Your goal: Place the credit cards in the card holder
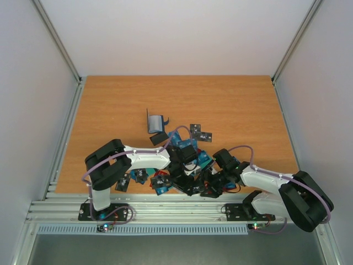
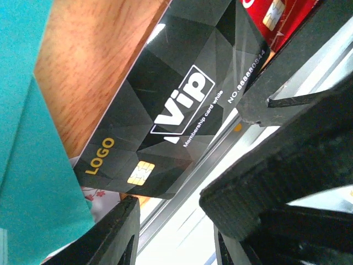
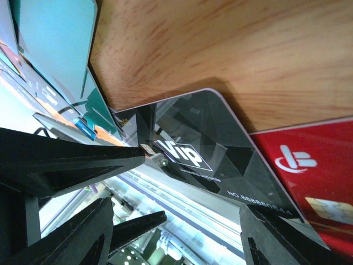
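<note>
We see the left gripper (image 2: pixel 174 208) and the right gripper (image 3: pixel 193 185) both open, tips beside one black card (image 2: pixel 176 110).

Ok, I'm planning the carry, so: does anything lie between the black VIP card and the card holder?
Yes. Seen from above, loose cards lie scattered between the black VIP card and the card holder. If the card is lifted over them, nothing visible blocks the way.
</note>
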